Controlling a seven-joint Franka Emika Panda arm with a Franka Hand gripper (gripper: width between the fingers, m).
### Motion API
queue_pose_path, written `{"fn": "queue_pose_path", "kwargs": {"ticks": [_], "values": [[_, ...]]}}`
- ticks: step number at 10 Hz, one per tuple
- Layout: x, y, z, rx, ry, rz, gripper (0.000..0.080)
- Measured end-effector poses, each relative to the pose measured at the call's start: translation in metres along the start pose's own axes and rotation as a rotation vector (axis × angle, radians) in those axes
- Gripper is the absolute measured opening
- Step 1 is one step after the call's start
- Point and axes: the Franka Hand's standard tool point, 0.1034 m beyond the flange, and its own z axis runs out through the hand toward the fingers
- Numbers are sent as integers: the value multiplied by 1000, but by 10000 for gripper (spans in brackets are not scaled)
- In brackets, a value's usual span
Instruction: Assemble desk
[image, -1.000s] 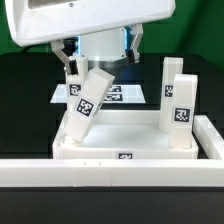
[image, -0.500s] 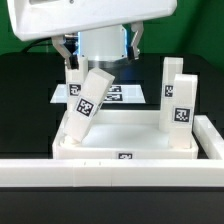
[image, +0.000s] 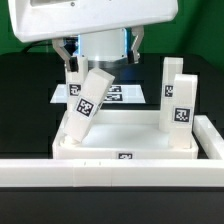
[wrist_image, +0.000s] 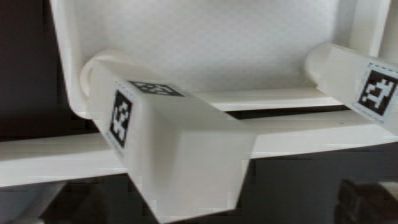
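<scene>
- Evidently the gripper (image: 100, 58) hangs with jaws wide, holding nothing; the tilted leg (image: 84, 103) leans in the tabletop (image: 125, 135)'s corner socket, probably not yet seated
- Three upright legs (image: 177, 103) occupy the other corners
- Only the wrist view shows the socket (wrist_image: 111, 75); the exterior view alone shows the marker board (image: 118, 93)

looks like a robotics lab bench, not a home or shop. shown by the black table (image: 20, 100) with a flat marker board (image: 118, 93) of printed tags fixed on it, and a long white low wall (image: 100, 172) set along the near edge. also by the white plastic desk parts: a tray-like tabletop (image: 125, 140) and square legs (image: 84, 105), each carrying black-and-white square tags for camera tracking. white robot arm body (image: 90, 20) hanging above, filling the upper part of the exterior view.
</scene>
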Motion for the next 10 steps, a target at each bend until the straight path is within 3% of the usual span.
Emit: {"fn": "queue_pose_path", "kwargs": {"ticks": [7, 10], "values": [[-6, 2, 16, 2, -24, -13, 649], [-6, 9, 24, 2, -20, -55, 649]]}}
